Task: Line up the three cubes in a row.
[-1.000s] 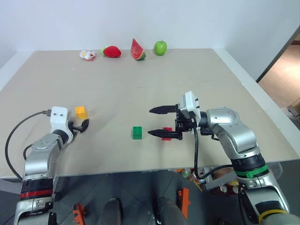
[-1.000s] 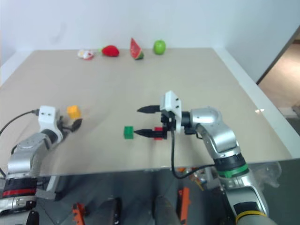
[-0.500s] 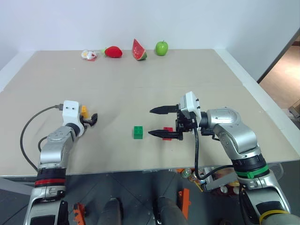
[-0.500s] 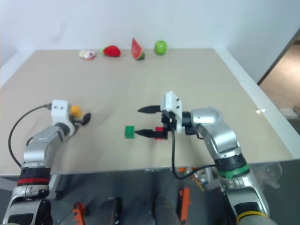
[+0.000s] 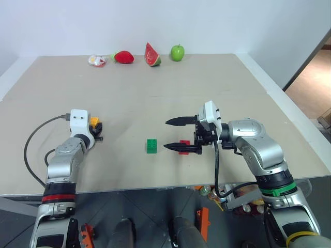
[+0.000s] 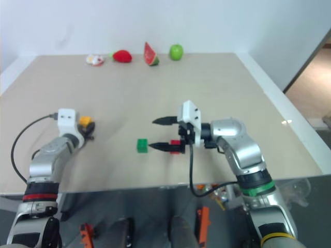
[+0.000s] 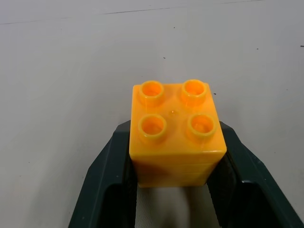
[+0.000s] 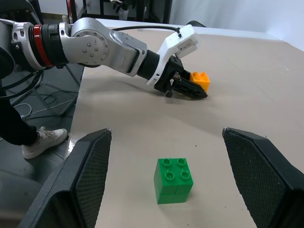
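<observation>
Moved: since the earlier pictures our left gripper (image 7: 173, 166) has come forward and inward to the yellow-orange cube (image 7: 175, 137), and its fingers, which stood apart around the brick, have closed; we now see both black fingers pressed against the cube's two side faces, clamped on it.
Left grip: the cube sits studs-up between the fingertips, its far half past them; whether it is off the table (image 5: 217, 88) or still resting on it we cannot tell.
Unchanged: our right gripper (image 5: 176, 135) has kept its place; its fingers stay wide apart and hold nothing.
Green cube: we see the green cube (image 8: 173, 180) just beyond the right fingertips, on the line between the two open fingers, not touched by either.
Red cube: the red cube (image 5: 184, 147) lies under the nearer right finger, close to its root; the finger does not touch it.
Meaning for the task: we judge the grasp on the third cube just made; green and red already lie near each other in a rough line, so what we think remains is carrying the yellow-orange one across to sit beside the green.
Far edge: a strawberry (image 5: 123, 57), a watermelon slice (image 5: 151, 54) and a green apple (image 5: 177, 52) stand well apart from all fingers, with a small whitish item (image 5: 95, 61) beside them.
Writing: we find no brand, label or readable text on the cubes, grippers or table.
</observation>
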`<state>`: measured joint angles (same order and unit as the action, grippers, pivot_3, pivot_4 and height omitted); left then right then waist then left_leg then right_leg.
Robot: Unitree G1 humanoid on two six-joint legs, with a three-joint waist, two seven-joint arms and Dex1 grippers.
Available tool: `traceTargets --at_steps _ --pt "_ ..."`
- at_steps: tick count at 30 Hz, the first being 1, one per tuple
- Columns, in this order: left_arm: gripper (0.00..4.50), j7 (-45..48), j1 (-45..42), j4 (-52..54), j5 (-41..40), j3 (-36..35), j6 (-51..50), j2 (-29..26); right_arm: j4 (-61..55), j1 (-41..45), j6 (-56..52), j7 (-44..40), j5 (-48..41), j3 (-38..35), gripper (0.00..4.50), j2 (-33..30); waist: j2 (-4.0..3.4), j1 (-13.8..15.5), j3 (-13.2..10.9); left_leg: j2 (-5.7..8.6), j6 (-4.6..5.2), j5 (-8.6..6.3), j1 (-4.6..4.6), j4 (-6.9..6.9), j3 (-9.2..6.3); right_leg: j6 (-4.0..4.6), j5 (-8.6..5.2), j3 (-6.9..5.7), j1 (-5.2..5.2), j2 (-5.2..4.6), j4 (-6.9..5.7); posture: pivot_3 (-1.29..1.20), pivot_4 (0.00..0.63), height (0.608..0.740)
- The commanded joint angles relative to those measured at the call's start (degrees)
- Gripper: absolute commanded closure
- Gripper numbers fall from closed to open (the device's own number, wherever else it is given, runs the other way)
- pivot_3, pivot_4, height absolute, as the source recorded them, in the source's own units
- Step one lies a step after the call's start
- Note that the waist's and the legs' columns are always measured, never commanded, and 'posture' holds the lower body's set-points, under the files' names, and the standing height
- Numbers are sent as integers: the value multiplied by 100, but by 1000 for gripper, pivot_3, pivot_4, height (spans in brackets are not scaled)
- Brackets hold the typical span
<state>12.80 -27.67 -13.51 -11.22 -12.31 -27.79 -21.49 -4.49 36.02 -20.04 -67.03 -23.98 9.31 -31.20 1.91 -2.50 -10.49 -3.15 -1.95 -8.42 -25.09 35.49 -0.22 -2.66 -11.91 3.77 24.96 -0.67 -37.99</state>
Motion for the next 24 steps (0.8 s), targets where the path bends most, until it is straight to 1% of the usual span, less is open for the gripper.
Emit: traceTargets --at_steps 1,3,7,10,13,14,17,21,24 --pt "3142 500 -119 134 -79 93 352 -165 -20 99 86 23 -14 -175 628 -39 0 0 0 0 0 0 0 0 0 0 0 0 0 0 0 0 150 740" --pt "3142 1259 -141 283 -173 309 701 -332 -20 96 55 -12 -23 -177 628 -80 0 0 -1 0 0 0 -2 0 0 1 -1 0 1 0 0 0 150 740" --pt "3142 3063 93 499 -285 778 1591 -970 -179 -30 -141 -191 -240 -308 628 -308 1 0 -1 0 -2 -1 -9 -4 2 6 -4 1 9 -1 1 0 150 740" --pt "3142 4441 263 20 -209 1021 2443 -1668 -278 -266 -226 -299 -400 -575 628 -615 0 -4 -1 -1 -3 -2 -5 -12 5 10 -9 4 11 -2 3 0 150 740" --pt "3142 5393 320 -415 -244 1204 3153 -2014 -286 -456 -326 -240 -474 -782 628 -825 -1 -5 -2 -6 -6 -5 -3 -20 12 19 -17 6 19 -2 2 0 150 740" --pt "3142 5669 319 -504 -335 1232 3262 -2046 -296 -512 -355 -235 -494 -843 628 -876 -2 -2 -2 -7 -6 -5 -5 -20 13 21 -18 5 22 -2 2 0 150 740" --pt "3142 6335 238 -629 -686 1232 3148 -1997 -357 -666 -445 -141 -505 -1019 628 -988 -1 -1 -2 -9 -6 -5 -9 -18 14 21 -18 5 21 -3 2 0 150 740" --pt "3142 6739 -68 -1077 -639 1327 3339 -1871 -532 -806 -568 -12 -580 -1147 628 -1065 -1 5 -2 -7 -6 -5 -12 -11 18 20 -18 5 22 -7 2 0 150 740" --pt "3142 6902 -420 -1488 -613 1401 3406 -1627 -681 -869 -661 62 -624 -1188 628 -1099 -1 6 -2 -7 -5 -4 -11 -9 18 18 -17 5 21 -7 2 0 150 740"
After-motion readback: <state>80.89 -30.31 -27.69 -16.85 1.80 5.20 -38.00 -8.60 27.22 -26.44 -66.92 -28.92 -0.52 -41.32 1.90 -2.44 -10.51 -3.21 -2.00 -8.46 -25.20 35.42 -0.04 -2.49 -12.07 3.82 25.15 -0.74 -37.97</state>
